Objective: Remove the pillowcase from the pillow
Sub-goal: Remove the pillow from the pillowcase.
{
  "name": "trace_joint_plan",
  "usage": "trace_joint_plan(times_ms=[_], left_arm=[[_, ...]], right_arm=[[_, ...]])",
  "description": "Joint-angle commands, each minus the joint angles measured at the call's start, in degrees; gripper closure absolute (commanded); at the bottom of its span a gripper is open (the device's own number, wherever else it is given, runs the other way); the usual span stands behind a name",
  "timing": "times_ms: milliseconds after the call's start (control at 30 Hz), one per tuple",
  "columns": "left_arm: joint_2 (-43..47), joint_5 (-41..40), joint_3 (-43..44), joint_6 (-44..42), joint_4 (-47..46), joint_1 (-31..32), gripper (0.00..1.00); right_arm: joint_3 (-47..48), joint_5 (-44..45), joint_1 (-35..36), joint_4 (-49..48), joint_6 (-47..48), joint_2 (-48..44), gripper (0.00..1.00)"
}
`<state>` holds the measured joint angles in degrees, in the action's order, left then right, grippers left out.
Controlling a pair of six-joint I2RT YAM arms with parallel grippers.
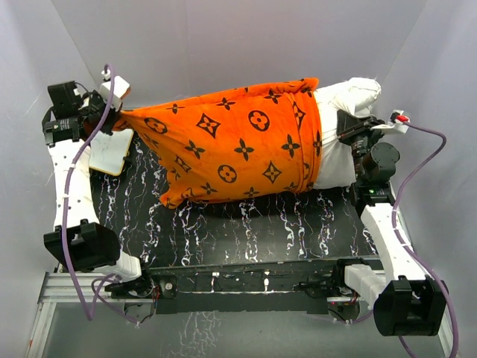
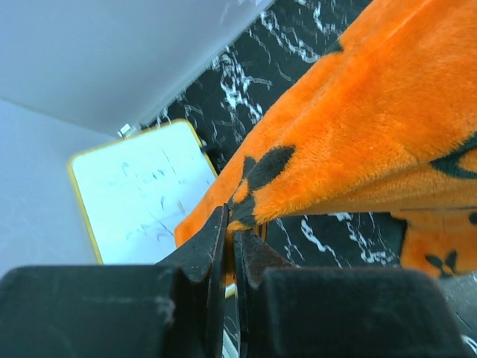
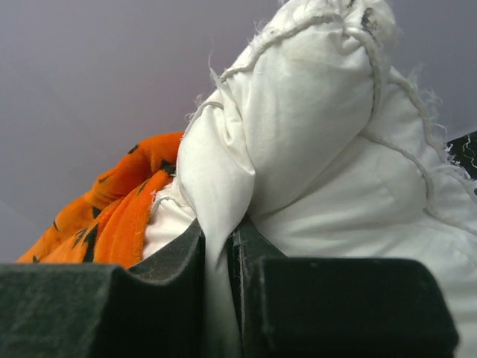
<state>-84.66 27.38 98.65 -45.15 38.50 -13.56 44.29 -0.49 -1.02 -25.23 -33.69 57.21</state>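
Pillowcase (image 1: pixel 238 145) pinched at its left corner, pillow (image 1: pixel 356 93) anchored at its bare right end
Held up above the table (image 1: pixel 261 231), the cover is clamped by the left gripper (image 2: pixel 229 227) and white fabric by the right gripper (image 3: pixel 222 239), seemingly so that both can be drawn apart

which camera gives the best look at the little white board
The left wrist view: the white board lies large there, its yellowish rim and faint marks visible. The top external view shows it small, partly covered by the left arm. The right wrist view misses it.
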Motion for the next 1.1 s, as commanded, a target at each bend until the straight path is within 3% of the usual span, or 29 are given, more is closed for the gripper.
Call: trace_joint_plan(times_ms=[0, 300, 500, 567, 667, 767, 800, 867, 933, 1067], left_arm=[[0.94, -7.25, -4.42, -3.68, -7.36, -10.46, 1.0], [1.82, -6.7, -18.86, -9.34, -15.2, -22.76, 1.0], [-0.73, -5.99, -16.7, -9.77, -17.32, -29.63, 1.0], [-1.48, -6.52, -15.62, -9.7, -17.06, -30.11, 1.0], [-1.38, -5.39, -15.48, -9.4, -17.28, -30.16, 1.0], [1.36, 4.3, -15.39, -9.44, -9.2, -28.35, 1.0], [2.7, 6.73, -15.61, -9.4, -5.53, -25.88, 0.9], [5.57, 11.13, -16.63, -10.88, 2.41, -19.53, 0.4], [10.29, 16.16, -20.33, -11.25, 6.47, -12.94, 0.05], [14.43, 12.21, -30.06, -6.19, 3.68, 5.42, 0.03]], right_arm=[[0.59, 17.58, -5.06, -7.36, -1.38, -5.25, 0.92], [-6.6, 30.21, -7.26, 1.8, -1.81, -8.52, 0.92], [-4.27, 38.84, -9.07, 10.53, -0.36, -5.75, 0.92], [-1.04, 40.56, -9.49, 17.88, -1.56, -3.41, 0.92], [0.3, 38.88, -9.79, 22.1, -2.28, -1.48, 0.92], [-0.61, 28.12, -9.23, 19.62, -1.14, -1.14, 0.92], [-1.0, 24.92, -8.88, 18.29, -1.08, -0.91, 0.92], [-3.2, 19.06, -8.15, 12.6, 0.25, -0.91, 0.92], [-5.25, 13.92, -8.02, 7.45, 0.4, -1.04, 0.92], [-7.38, 9.56, -7.23, 2.34, 1.26, -1.6, 0.92]])
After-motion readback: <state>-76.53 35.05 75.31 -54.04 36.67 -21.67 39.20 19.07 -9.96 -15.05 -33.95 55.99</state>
